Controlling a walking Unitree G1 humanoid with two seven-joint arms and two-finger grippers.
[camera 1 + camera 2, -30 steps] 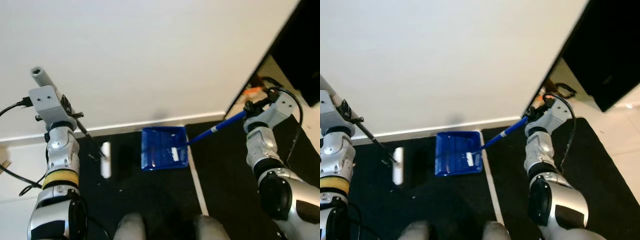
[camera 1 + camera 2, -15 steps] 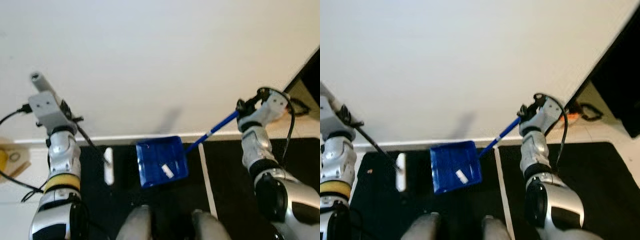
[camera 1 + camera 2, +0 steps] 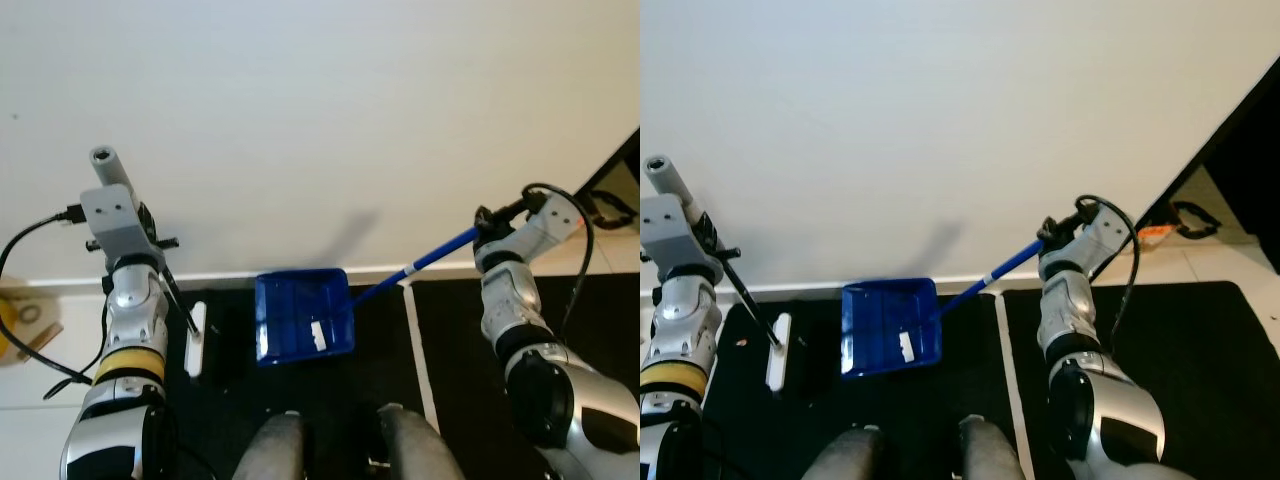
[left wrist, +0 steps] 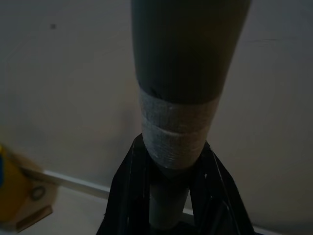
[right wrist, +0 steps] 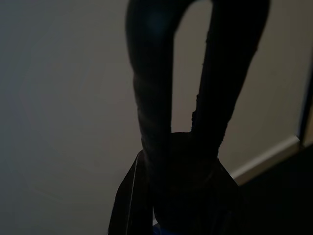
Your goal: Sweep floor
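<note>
A blue dustpan (image 3: 300,318) lies on the black mat (image 3: 460,330) by the wall, with a small white scrap (image 3: 318,333) inside it. Its long blue handle (image 3: 430,260) slants up to my right gripper (image 3: 484,226), which is shut on the handle's end. My left gripper (image 3: 150,243) is shut on the broom's grey taped handle (image 4: 172,122). A thin black rod runs down from it to the white broom head (image 3: 195,338). The head rests on the mat just left of the pan.
A white wall (image 3: 320,120) and baseboard (image 3: 230,280) run close ahead. A white strip (image 3: 418,350) splits the black mats. A yellow object (image 3: 12,318) sits at far left. A dark opening (image 3: 1250,170) with an orange item (image 3: 1155,233) is at right. My feet (image 3: 270,445) show below.
The whole view has shifted, so the camera moved. The dustpan was tilted half a second ago and now sits squarer to the wall. Both grippers keep their holds.
</note>
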